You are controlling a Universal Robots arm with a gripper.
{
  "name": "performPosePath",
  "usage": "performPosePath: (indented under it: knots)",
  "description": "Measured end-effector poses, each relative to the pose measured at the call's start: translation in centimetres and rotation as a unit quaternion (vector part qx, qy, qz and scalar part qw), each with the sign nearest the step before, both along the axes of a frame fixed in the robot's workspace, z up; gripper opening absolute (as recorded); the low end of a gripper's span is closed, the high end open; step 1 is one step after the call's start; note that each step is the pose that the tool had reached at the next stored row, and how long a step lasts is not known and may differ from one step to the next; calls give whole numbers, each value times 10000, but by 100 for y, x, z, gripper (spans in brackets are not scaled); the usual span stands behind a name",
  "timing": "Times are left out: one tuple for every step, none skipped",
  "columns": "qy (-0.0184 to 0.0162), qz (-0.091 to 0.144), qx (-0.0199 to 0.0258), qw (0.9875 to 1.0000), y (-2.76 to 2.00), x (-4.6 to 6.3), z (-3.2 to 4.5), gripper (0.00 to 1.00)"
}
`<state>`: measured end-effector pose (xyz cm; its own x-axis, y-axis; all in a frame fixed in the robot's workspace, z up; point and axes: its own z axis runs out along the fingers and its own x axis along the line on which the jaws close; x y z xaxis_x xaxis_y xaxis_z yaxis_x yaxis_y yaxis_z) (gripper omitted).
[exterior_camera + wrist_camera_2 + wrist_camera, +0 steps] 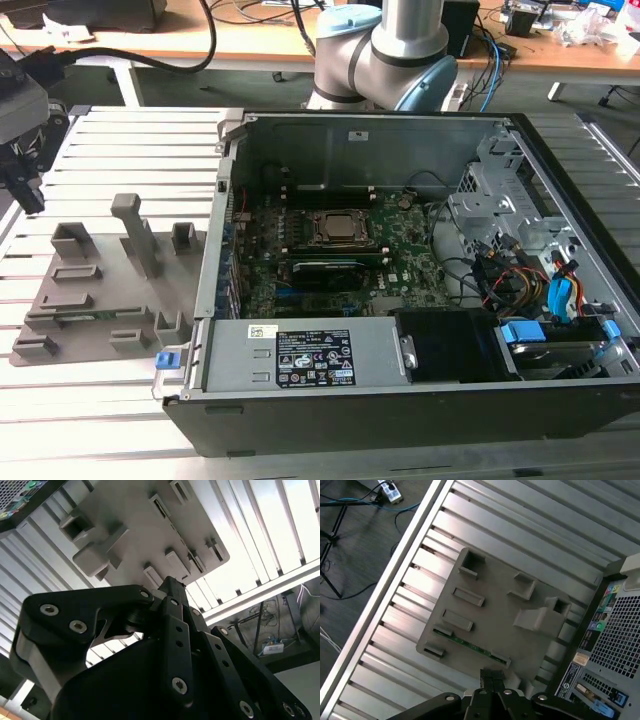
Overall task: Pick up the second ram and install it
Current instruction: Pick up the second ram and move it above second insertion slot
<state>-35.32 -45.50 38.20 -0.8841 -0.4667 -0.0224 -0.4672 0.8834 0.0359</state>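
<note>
The second ram (470,645) is a thin green stick lying in a slot along one edge of the grey fixture plate (495,615). In the exterior view the ram (95,317) rests near the plate's front edge, at that view's left. My gripper (25,190) hangs above the slatted table at the far left of the exterior view, apart from the plate. In both wrist views its black fingers (492,676) meet at the tips (172,584) with nothing between them, pointing towards the plate from some height.
The open computer case (400,410) stands to the exterior view's right of the plate. Its motherboard carries a CPU socket (340,228), with cables and drive bays (540,290) at the right. A tall post (137,232) rises from the plate. The arm's base (385,55) stands behind the case.
</note>
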Motion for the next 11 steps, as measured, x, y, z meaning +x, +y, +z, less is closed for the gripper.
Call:
performPosePath:
  knots:
    - [0,70,0,10000,0,0,0,11]
    - [0,128,0,9999,0,0,0,11]
    - [0,203,0,9998,0,0,0,11]
    - [0,247,0,9997,0,0,0,11]
    - [0,279,0,9996,0,0,0,11]
    - [0,321,0,9995,0,0,0,11]
    - [0,356,0,9994,0,0,0,11]
    - [0,459,0,9989,0,0,0,11]
    - [0,520,0,9986,0,0,0,11]
    - [0,556,0,9985,0,0,0,11]
    - [0,619,0,9981,0,0,0,11]
